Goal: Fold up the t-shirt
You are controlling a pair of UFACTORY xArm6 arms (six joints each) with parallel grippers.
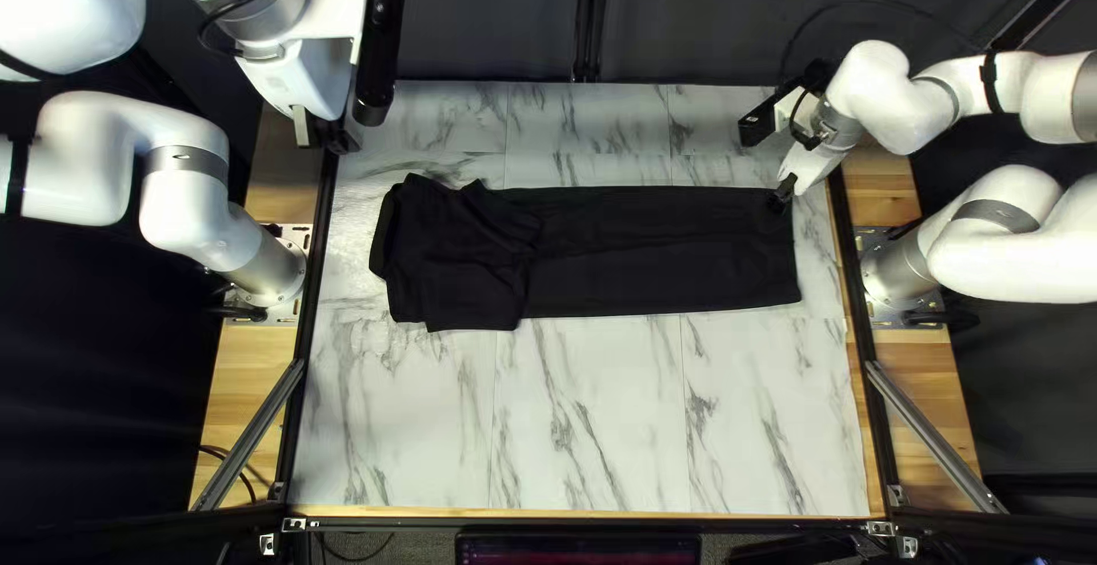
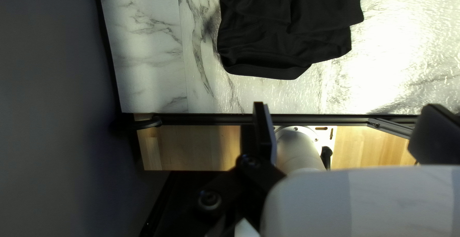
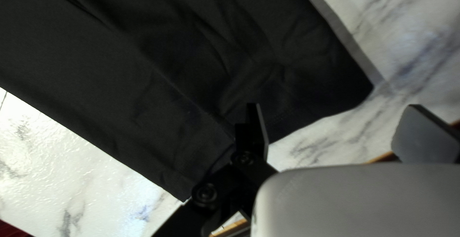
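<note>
- Screen (image 1: pixel 577 549): at the bottom centre of the top left view, beyond the table's near edge.
- Tabletop (image 1: pixel 594 428): marble-patterned, filling the middle of the top left view.
- T-shirt (image 1: pixel 663 251): black; lies across the tabletop, at the centre of the top left view. The right portion forms a long, mostly flat strip; the left portion is wider, layered and rumpled.
- Right gripper (image 1: pixel 786 190): at the upper corner of the t-shirt's right end. Fingers are wide apart with no cloth clamped; in the right wrist view, one overlaps the t-shirt, the other is beyond its edge. Contact cannot be determined.
- Left gripper (image 1: pixel 325 137): raised, at the upper left of the top left view, apart from the t-shirt. Fingers are wide apart, holding nothing.
- Curtain (image 1: pixel 491 17): dark; spans the top, behind the far edge.
</note>
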